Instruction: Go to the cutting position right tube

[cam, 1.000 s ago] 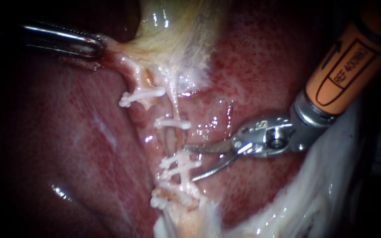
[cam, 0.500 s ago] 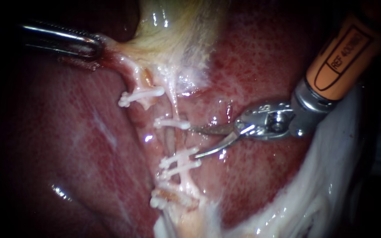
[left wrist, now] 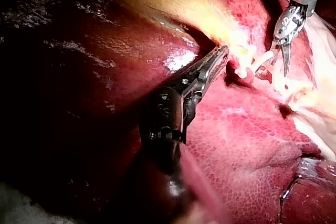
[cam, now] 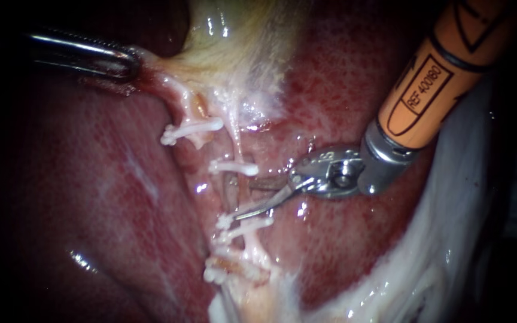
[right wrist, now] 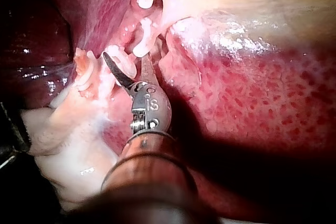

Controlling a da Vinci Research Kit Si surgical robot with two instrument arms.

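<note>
Logging the right tool (cam: 248, 199) with blades apart and nothing clamped. Comparing with a second ago: finding the whole tip carried toward 9–10 o'clock in the endoscope view, further in over the clipped stretch, with the blade spread looking slightly narrower.

Placing the lower blade's tip just at 12 o'clock of the lower clips (cam: 246, 226), against an earlier position lower down, beside them on their 3 o'clock side. Placing the upper blade just at 6 o'clock of the upper clip (cam: 233, 168).

Locating the right tube (cam: 236, 143) running from 12 toward 6 o'clock through those clips, with its bare stretch at the blade tips. Not managing to tell whether that stretch is fully between the blades or only at their tips.

Judging the approach as nearly done; probably needing a small further advance toward 9 o'clock before any cut.

Noting the left tool (cam: 128, 63) at 10 o'clock, clamped on the edge of the gallbladder (cam: 240, 48), unmoved, holding the tissue stretched off the liver (cam: 91, 179).

Flagging the lower blade's closeness to the lower clips as the thing to watch.
</note>
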